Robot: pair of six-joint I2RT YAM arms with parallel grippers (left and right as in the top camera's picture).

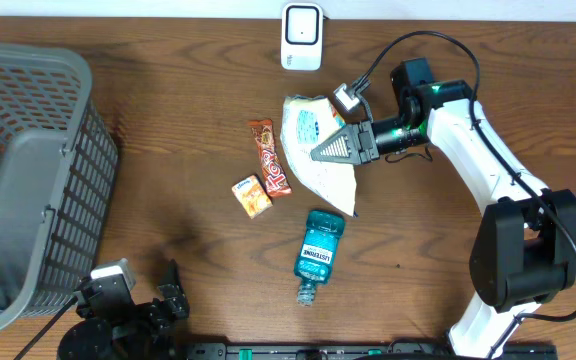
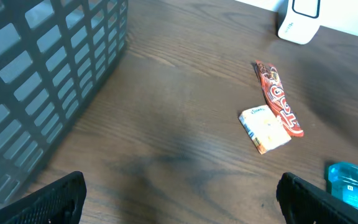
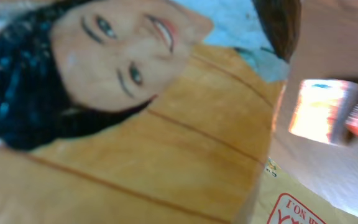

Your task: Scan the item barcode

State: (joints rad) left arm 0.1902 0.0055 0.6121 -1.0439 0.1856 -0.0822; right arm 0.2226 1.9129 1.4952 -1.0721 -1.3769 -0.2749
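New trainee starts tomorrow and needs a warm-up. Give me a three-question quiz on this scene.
1. Which gripper is shut on the pouch?
2. True or false: the left gripper is open.
3. Which lies nearest the basket? A) bottle B) box C) pouch

Key: 1 the right gripper. 2 true. 3 B.
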